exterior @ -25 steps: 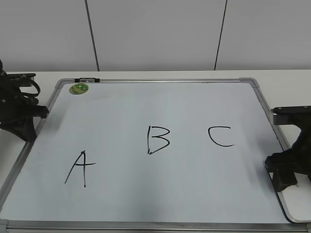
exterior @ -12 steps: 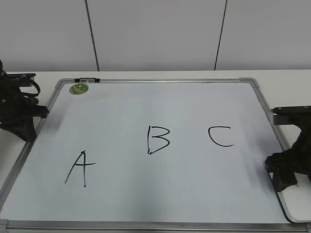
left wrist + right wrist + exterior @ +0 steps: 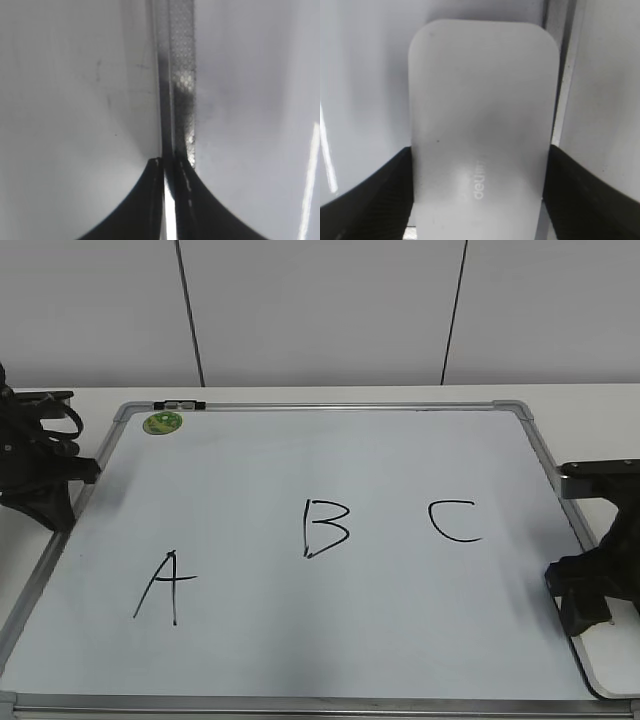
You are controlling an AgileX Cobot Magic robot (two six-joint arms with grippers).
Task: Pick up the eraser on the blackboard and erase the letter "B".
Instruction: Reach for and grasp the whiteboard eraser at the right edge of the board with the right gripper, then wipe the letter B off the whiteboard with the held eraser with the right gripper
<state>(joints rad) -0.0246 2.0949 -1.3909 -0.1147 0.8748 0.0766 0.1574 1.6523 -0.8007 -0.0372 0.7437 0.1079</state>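
Note:
The blackboard [image 3: 330,440] lies flat on the table with a black letter "B" [image 3: 325,528] drawn at its middle. The white eraser [image 3: 482,100] with small grey lettering lies at the board's right edge, next to the silver frame. My right gripper [image 3: 480,150] has a finger against each long side of the eraser. In the exterior view the right gripper [image 3: 582,592] sits at the board's lower right edge, with the eraser [image 3: 612,655] showing white under it. My left gripper [image 3: 169,161] is shut and empty over the board's left frame [image 3: 85,472].
A black "A" [image 3: 165,587] is left of the B and a black "C" [image 3: 455,520] is right of it. A small green round magnet [image 3: 162,422] sits at the board's top left corner. A wall stands behind the table.

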